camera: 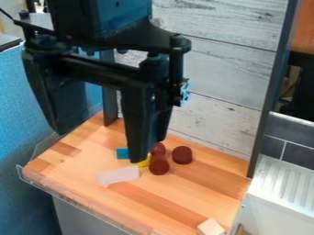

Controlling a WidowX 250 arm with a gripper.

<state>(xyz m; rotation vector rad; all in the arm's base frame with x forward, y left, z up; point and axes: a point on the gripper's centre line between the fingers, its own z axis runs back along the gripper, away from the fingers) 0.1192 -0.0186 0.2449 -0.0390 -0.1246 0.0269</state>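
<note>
The black two-finger gripper [101, 148] hangs wide apart over the light wooden board [165, 202]. Near one fingertip are a small blue block [122, 153] and dark-red round pieces [182, 155].

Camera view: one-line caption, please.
Open black gripper above a wooden surface with dark red round pieces, a blue block, a yellow piece and two pale blocks.

We see a black tool [101, 146], a worktop [199, 195] striped in light and darker orange-brown, dark red balls [182, 155], blue [122, 153], white [119, 176] and, near right, cream blocks [210, 227], and a grey-grained whitish wall [215, 82].
</note>
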